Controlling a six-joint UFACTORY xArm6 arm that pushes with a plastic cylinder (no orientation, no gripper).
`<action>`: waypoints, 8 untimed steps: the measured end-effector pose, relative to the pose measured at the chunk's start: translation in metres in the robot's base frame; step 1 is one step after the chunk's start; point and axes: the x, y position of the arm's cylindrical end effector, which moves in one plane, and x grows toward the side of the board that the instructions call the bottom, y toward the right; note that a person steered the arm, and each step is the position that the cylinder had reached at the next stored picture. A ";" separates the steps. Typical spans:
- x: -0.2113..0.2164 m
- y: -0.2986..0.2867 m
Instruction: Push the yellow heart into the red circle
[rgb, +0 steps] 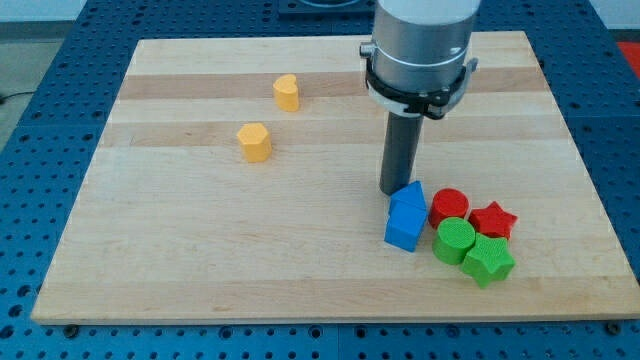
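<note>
My tip (391, 192) sits on the light wooden table (200, 270), touching or just above the top edge of the blue plastic block (406, 216), shape unclear; no hand on this rig, just the dark rod. Yellow plastic heart (287, 92) stands upright near the view's top, left of centre, lobes rounded, well apart from the tip. A second yellow block (254, 142), roughly hexagonal, sits below-left of it. Red plastic circle (449, 208) sits just right of the blue block, touching the green circle (455, 240) below; red star (492, 220) and green star (488, 260) lie right of those.
</note>
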 end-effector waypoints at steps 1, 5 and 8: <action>-0.026 -0.016; -0.204 -0.017; -0.219 -0.039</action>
